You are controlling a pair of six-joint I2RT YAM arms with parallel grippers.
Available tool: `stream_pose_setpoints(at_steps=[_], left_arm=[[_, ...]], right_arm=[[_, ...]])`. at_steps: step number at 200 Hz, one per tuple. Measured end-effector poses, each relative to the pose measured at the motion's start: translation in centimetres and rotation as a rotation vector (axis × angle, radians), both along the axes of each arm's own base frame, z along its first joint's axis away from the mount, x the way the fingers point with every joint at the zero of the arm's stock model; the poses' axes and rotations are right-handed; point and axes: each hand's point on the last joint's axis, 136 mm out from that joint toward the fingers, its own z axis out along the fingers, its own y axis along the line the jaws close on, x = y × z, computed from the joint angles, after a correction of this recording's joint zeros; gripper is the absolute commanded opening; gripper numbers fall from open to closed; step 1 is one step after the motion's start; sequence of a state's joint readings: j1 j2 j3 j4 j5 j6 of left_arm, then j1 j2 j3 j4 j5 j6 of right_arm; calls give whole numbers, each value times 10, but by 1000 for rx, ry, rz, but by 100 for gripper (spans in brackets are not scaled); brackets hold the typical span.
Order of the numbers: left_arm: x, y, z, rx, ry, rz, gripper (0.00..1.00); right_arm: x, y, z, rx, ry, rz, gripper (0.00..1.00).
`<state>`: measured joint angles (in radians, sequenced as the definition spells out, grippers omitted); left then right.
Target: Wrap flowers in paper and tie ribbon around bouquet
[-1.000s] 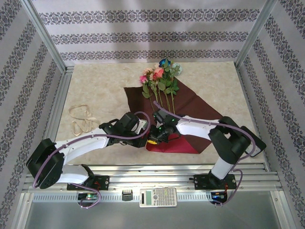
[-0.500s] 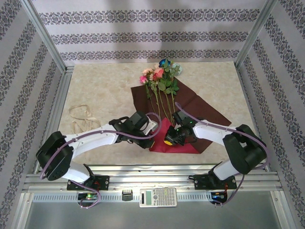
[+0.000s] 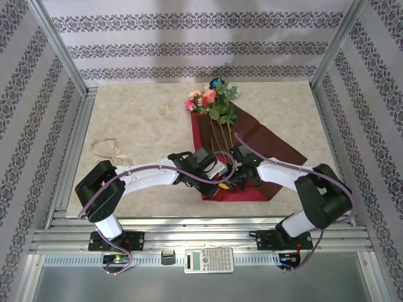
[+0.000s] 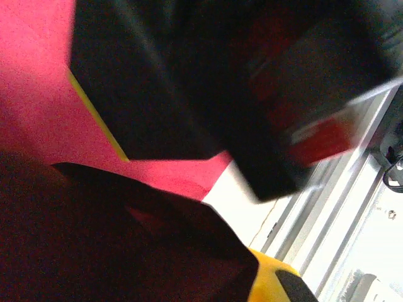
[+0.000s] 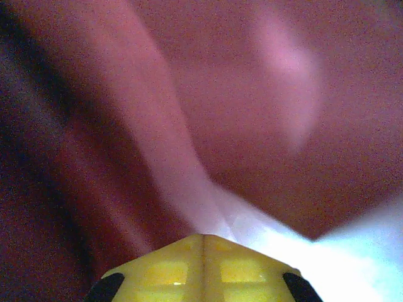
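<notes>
Crimson fold of paper (image 3: pixel 264 141) stands along left of flowers (image 3: pixel 211 97); stems run far-to-near, ending at grippers. At near corner, left gripper (image 3: pixel 219 179) pressed together, hold unclear; right gripper (image 3: pixel 236 180) pressed together, apparently pinching paper. Fold must travel rightward across stems. Well left lies ribbon (image 3: pixel 107 154), left arm nearer. On calculator (image 3: pixel 208 259), markings unreadable.

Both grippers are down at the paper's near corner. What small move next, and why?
Probably draw the left gripper rightward, laying the red flap of the paper across the flowers. It and the right gripper look shut on the paper, and the flap stops left of the bare stems.
</notes>
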<state>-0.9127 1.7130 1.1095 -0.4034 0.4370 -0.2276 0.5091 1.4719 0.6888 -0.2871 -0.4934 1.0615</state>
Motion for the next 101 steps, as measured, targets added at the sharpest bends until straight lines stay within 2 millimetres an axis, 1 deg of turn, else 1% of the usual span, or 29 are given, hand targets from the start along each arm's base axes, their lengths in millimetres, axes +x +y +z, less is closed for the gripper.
stream_pose_setpoints(at_steps=[9,27,38,51,66,80,101], left_arm=[[0,-4,-1,0,-2,-11,0],[8,-17,10,-38,-35,-25,0],[9,-21,9,-38,-36,-32,0],[8,-24,2,-25,-28,-42,1],[5,-26,-10,-4,-13,-56,10],[3,-28,-20,14,0,-67,23],[0,-30,-30,34,16,-84,33]], right_arm=[[6,-7,14,13,-39,-25,15],[10,-27,32,21,-87,-78,17],[13,-39,42,29,-117,-113,17],[12,-52,47,29,-137,-144,18],[8,-66,46,21,-133,-178,19],[4,-77,44,11,-126,-204,20],[-1,-85,46,-4,-124,-208,21]])
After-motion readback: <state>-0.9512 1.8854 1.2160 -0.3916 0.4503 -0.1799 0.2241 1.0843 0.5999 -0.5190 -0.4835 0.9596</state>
